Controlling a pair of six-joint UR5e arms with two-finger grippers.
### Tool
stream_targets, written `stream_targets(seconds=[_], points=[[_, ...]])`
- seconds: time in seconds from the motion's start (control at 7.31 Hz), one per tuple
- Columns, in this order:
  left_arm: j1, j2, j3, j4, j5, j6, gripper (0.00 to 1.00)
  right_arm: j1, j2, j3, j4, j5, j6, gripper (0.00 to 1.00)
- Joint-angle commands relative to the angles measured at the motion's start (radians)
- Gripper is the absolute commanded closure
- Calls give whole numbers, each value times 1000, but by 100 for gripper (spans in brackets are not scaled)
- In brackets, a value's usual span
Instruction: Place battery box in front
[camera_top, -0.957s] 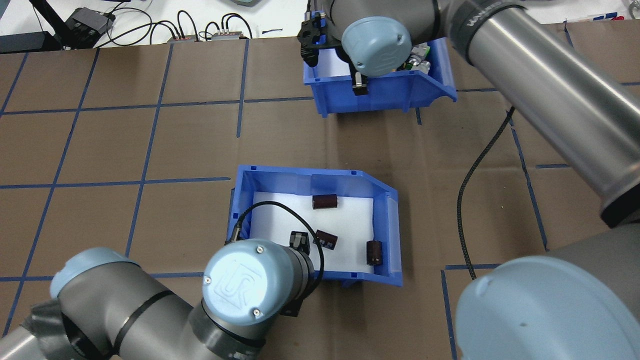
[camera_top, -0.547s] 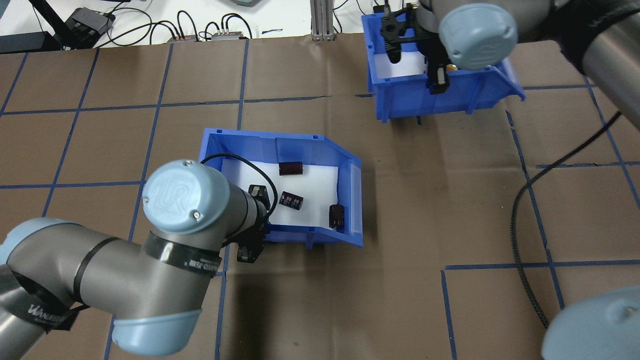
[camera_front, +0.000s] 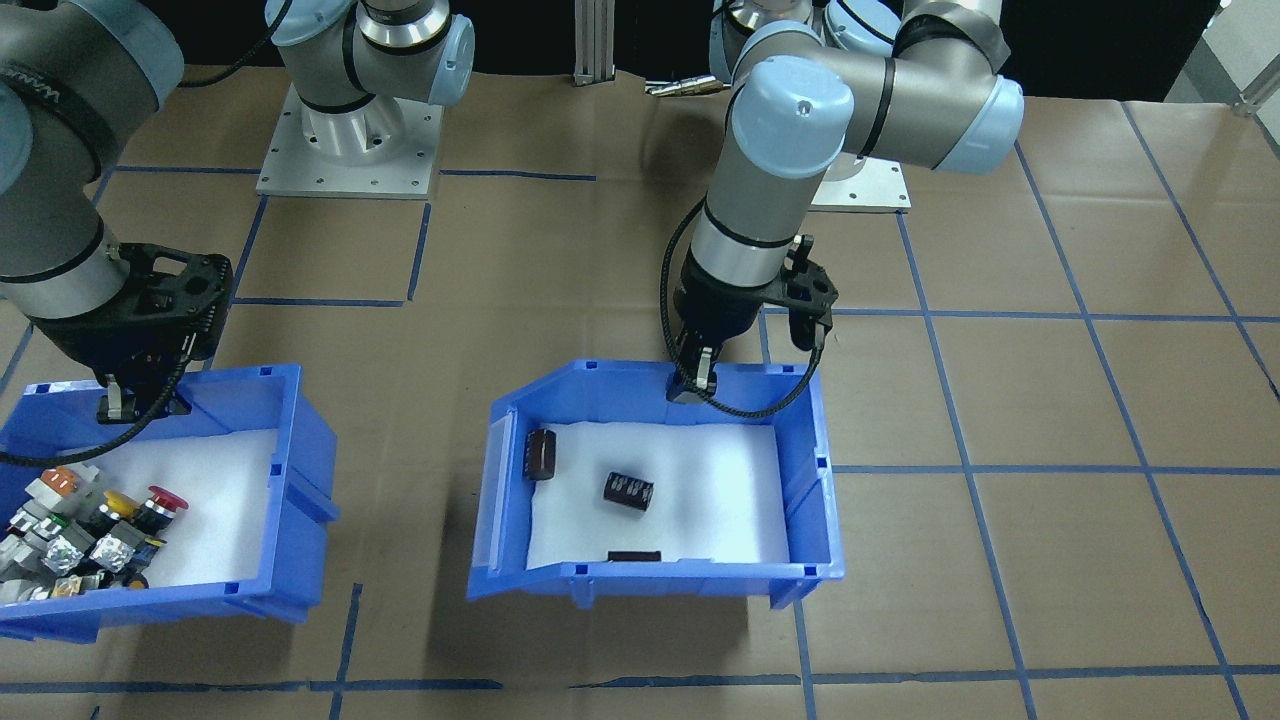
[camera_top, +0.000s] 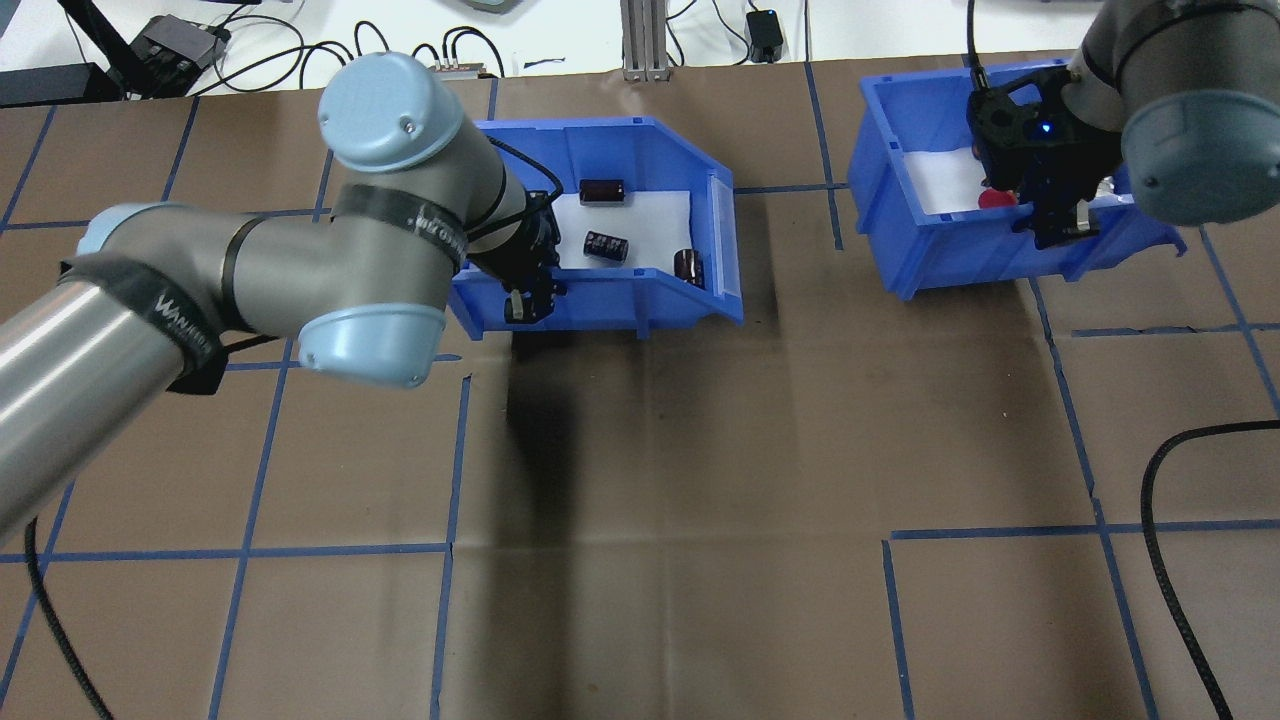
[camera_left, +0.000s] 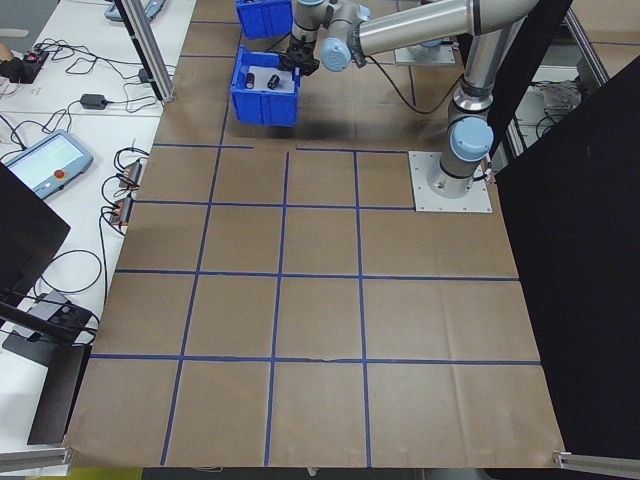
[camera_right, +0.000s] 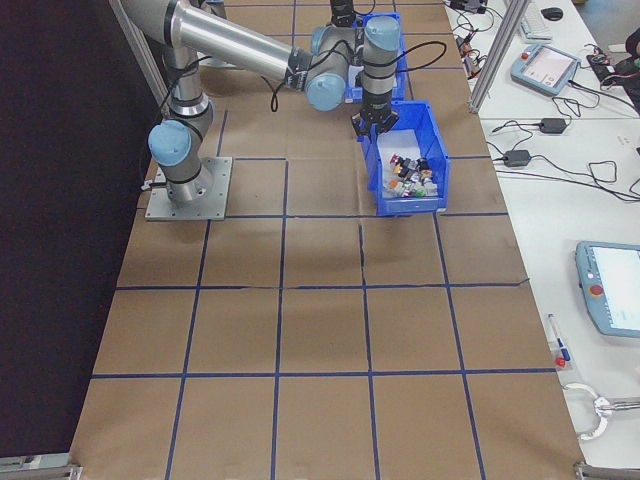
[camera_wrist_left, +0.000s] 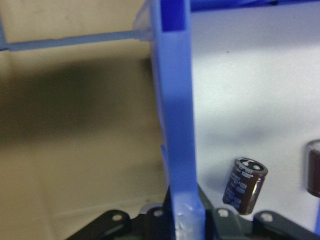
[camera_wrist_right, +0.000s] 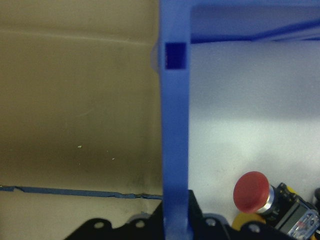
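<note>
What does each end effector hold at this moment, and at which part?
The left end effector holds the battery box by its near wall rim. The right end effector holds the button bin likewise, by its near wall.

A band on the left arm (camera_top: 180, 310) is printed with white lettering that can be read as "WANHAO" or similar in the overhead view; the same lettering is seen, partly cut off, on the right arm (camera_front: 60, 110) in the front-facing view. White print is visible on a dark cylinder (camera_wrist_left: 245, 186), but it is too blurred to be read.
</note>
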Motion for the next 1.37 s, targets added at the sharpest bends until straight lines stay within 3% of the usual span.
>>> stream_targets(seconds=[0.0,0.27,0.41,0.55,0.68,1.09,1.23], points=[[-47,-156,151,2,-32,-12,100,-104,-124,173,-59,-5,-89,100],[-52,-218,185,14,-52,-12,98,-149,-213,281,-83,-7,-105,100],[-47,-227,193,14,-49,-10,81,-149,-233,304,-90,-7,-104,100],[-46,-235,196,14,-37,-8,33,-149,-235,311,-90,-5,-105,100],[-44,-234,202,22,-37,-15,1,-149,-235,311,-88,-4,-104,100],[-32,-174,245,-19,-34,-117,2,-148,-273,344,-85,-2,-93,100],[9,-106,287,-184,-36,-57,2,-146,-294,376,-85,2,-93,100]])
